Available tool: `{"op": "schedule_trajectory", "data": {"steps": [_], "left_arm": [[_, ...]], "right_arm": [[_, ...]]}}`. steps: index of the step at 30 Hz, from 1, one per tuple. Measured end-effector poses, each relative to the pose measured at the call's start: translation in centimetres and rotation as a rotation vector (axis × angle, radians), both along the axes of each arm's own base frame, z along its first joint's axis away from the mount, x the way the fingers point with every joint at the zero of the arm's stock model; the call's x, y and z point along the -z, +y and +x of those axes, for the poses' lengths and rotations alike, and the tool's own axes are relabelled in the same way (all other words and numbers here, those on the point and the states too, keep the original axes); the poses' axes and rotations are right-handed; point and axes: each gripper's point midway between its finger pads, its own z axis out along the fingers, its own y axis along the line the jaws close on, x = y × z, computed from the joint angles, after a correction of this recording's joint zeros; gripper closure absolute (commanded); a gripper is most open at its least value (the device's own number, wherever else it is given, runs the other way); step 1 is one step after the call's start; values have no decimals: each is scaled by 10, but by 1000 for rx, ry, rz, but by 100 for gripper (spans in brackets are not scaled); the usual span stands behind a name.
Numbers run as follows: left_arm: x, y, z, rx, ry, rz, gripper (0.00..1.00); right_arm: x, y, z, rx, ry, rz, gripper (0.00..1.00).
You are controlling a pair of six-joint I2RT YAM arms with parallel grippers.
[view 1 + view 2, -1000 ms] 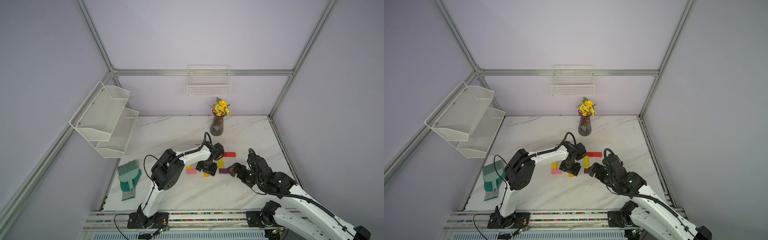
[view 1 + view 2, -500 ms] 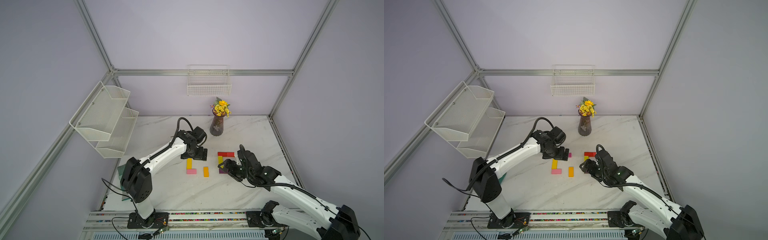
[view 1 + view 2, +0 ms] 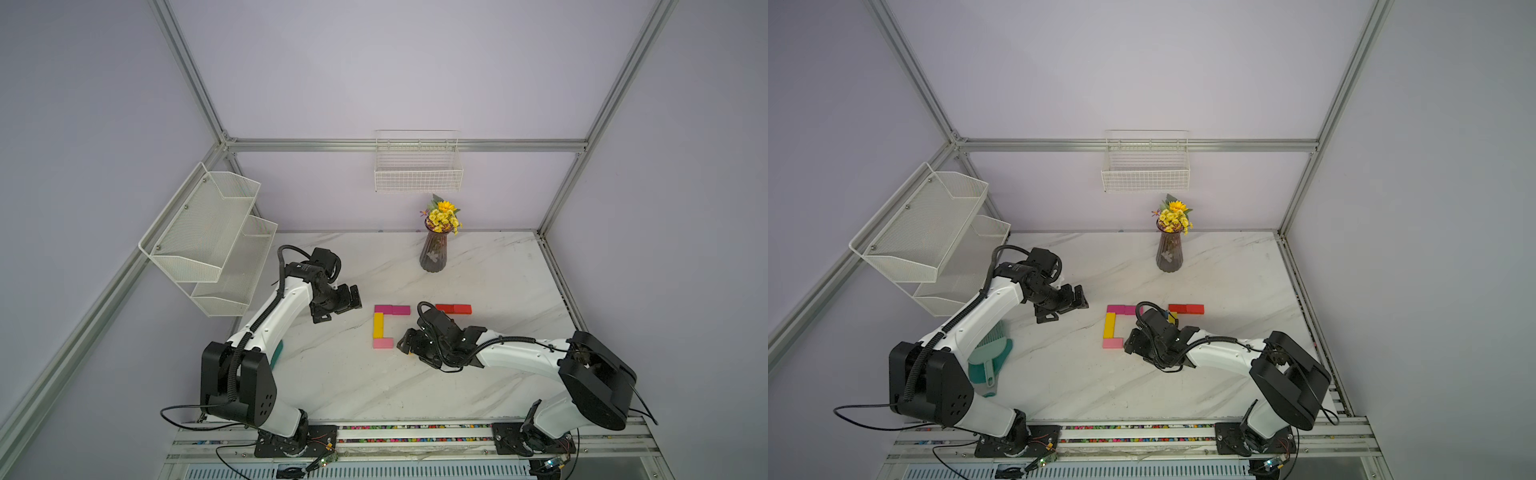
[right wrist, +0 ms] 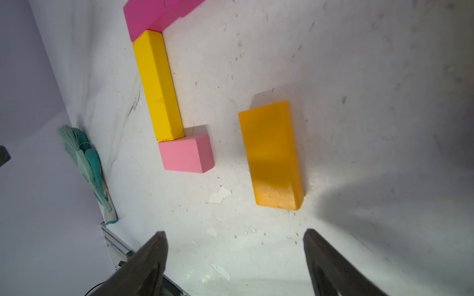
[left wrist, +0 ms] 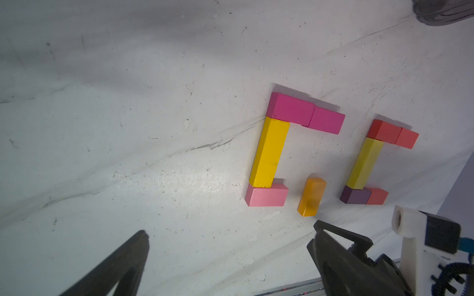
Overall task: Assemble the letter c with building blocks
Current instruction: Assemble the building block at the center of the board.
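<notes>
Table [image 3: 478,266]: open room left and near of build. Left gripper [image 3: 343,305] wide, empty, well left of yellow block [image 3: 378,325]. Right gripper [image 4: 234,233] wide, empty, tips just short of orange block [image 4: 272,156]. Yellow block edge-to-edge w/ magenta pair [image 3: 392,309] at far end, pink block [image 3: 382,343] at near end. Orange block loose right of pink, gap btwn.

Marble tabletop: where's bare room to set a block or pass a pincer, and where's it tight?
Free: the whole near strip of the white marble tabletop; the stretch from the open left pincer to the long yellow block; the far area beside the dark flower vase. Crowded: around the orange block, by the right pincer.
</notes>
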Motion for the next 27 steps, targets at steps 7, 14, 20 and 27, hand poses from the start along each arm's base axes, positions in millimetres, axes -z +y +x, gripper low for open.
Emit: {"op": "schedule_trajectory", "data": {"steps": [7, 14, 20, 27], "left_arm": [[3, 9, 1, 12, 2, -43, 0], [4, 10, -1, 25, 7, -71, 0], [7, 9, -2, 30, 11, -92, 0], [12, 9, -6, 33, 26, -105, 0]], "right_arm": [[7, -6, 15, 64, -42, -54, 15], [11, -1, 27, 90, -56, -74, 16], [12, 24, 33, 83, -42, -47, 16], [7, 38, 28, 100, -18, 42, 18]]}}
